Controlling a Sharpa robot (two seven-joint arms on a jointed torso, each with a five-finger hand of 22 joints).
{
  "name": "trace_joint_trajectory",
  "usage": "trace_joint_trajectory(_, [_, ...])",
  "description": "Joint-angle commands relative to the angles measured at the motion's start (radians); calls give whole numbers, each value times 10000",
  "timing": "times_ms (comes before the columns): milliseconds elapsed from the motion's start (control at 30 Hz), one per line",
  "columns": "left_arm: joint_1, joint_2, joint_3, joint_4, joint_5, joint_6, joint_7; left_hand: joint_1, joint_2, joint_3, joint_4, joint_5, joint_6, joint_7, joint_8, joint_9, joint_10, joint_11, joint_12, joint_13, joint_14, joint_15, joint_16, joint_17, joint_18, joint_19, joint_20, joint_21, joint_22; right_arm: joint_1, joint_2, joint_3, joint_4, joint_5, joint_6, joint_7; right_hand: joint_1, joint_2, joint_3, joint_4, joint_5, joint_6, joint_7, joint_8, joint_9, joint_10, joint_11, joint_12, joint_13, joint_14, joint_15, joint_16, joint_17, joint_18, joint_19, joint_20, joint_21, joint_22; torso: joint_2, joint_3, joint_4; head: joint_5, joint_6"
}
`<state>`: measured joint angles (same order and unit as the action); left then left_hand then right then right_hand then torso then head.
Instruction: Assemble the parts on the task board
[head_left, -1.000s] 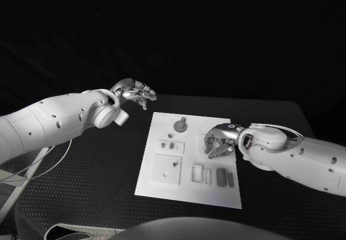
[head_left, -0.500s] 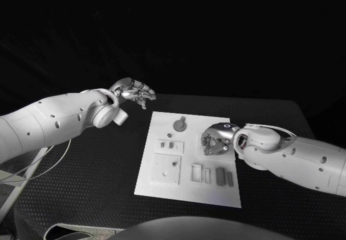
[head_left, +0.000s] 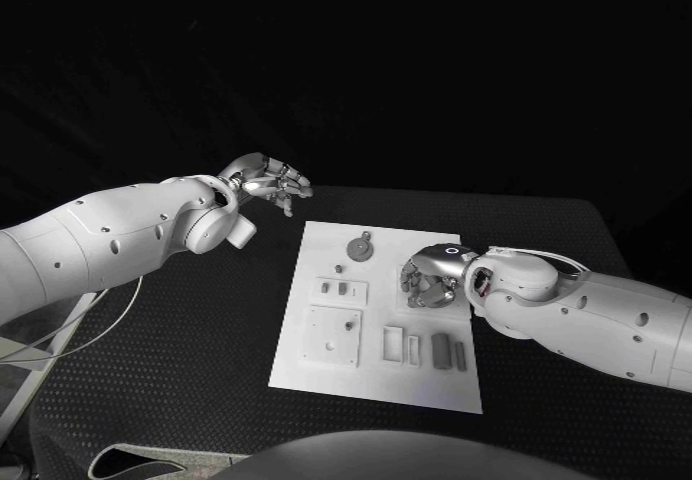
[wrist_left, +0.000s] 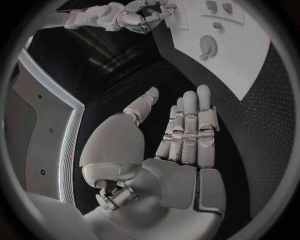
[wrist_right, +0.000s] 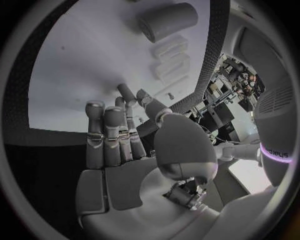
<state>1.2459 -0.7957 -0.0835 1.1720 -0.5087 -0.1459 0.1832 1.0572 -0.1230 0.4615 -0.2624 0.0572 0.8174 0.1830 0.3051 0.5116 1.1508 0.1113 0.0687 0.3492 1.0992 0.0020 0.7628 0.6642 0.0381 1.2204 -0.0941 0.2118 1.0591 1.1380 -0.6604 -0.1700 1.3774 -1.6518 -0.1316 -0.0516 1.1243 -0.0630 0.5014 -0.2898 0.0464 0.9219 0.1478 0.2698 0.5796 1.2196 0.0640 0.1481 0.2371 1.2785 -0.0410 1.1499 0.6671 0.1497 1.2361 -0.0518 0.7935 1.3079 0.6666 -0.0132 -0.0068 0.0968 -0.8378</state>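
The white task board (head_left: 325, 370) lies in the middle of the black table. At its far end lies a round grey part (head_left: 361, 247) with a small grey part (head_left: 339, 270) near it; two dark grey bars (head_left: 441, 352) lie near its right edge. My right hand (head_left: 428, 277) hovers over the board's right edge, between the round part and the bars, holding nothing. In the right wrist view its fingers (wrist_right: 111, 135) stretch out over the board (wrist_right: 81, 75), near a grey cylinder (wrist_right: 167, 21). My left hand (head_left: 270, 183) is raised beyond the board's far left corner, fingers (wrist_left: 187, 125) spread and empty.
White raised blocks (head_left: 343, 292) (head_left: 335, 338) and two narrow slotted blocks (head_left: 394, 345) stand on the board's left and middle. Black table (head_left: 188, 330) surrounds the board on all sides. A cable (head_left: 101, 325) hangs beneath my left arm.
My right hand has drawn a little farther left, in over the board, and turned its palm inward. The left hand has stayed where it was.
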Motion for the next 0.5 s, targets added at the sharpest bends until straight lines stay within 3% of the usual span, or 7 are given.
trace_joint_trajectory(33, [7,-1,4,6,83,176,139,20,35,-16,42,-7,1,73,52,-12,-55,9,10,15,0,16,-30,16,469,60,-6,-39,11,-4,-6,-3,-31,-207,212,-121,54,31,70,-13,18,105,5,70,-10,99,-7,39,15,-34,-92,41,-10,1121,60,-22,57,17,1,3,-6,4,-20])
trace_joint_trajectory(500, [7,-16,4,4,83,200,124,0,47,-17,65,-6,-9,75,61,-21,-64,11,6,15,2,17,-38,28,469,62,-5,-43,14,-4,16,-13,-152,-291,76,-213,106,-99,190,-27,18,108,8,31,-59,-119,67,-140,-1,-71,-22,33,-34,1121,12,-18,43,60,-2,5,-5,-10,-72])
